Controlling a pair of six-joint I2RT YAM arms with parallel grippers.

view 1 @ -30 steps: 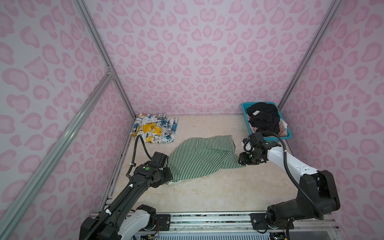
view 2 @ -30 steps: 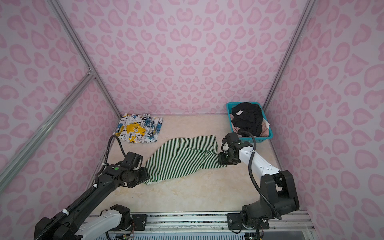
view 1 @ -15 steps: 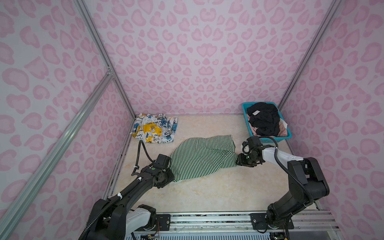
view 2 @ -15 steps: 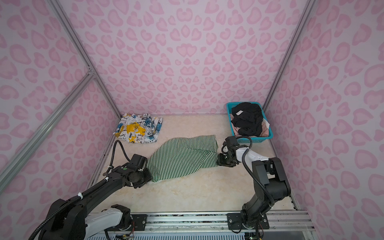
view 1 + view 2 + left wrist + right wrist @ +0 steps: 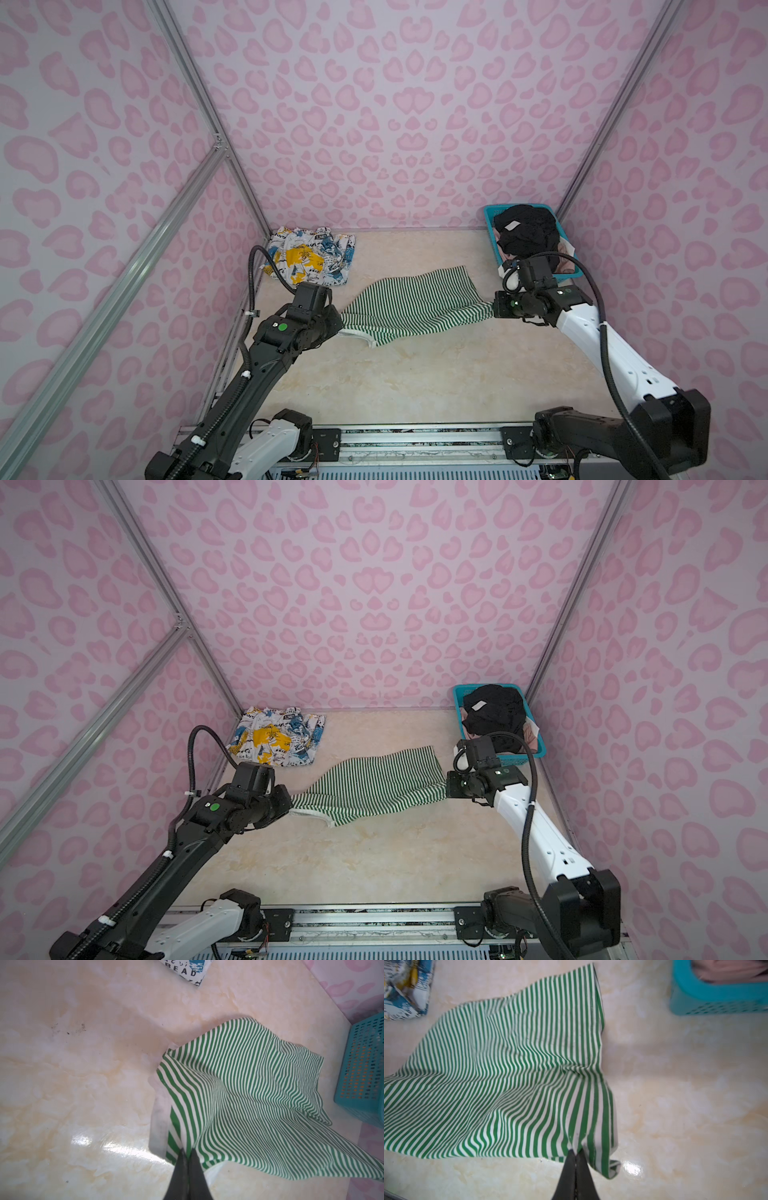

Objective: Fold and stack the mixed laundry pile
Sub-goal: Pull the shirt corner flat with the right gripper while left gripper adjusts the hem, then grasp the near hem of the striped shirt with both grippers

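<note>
**Left gripper** (image 5: 187, 1150): jaws pressed together on a near corner of the green-and-white striped top (image 5: 249, 1095), on the side toward the worktop's (image 5: 415, 374) left edge. **Right gripper** (image 5: 575, 1150): jaws likewise pinched tight on the top's opposite near corner, toward the right edge. Each pinch takes only a narrow bite, and the cloth is drawn up toward it.

For a clean fold, the two corners should probably rise level and together. They should be kept taut enough to flatten the ripples, then carried over so that the near edge meets the far one. An uneven pull would likely skew the cloth or slip a thin bite.

The top is thin and limp, rippled across its span, with a white band showing at the left corner. It lies mid-worktop.

A folded white printed garment (image 5: 309, 259) occupies the far left corner. A black garment (image 5: 525, 230) and a pale pink garment (image 5: 563, 249) fill the teal mesh basket (image 5: 489, 220) in the far right corner.
</note>
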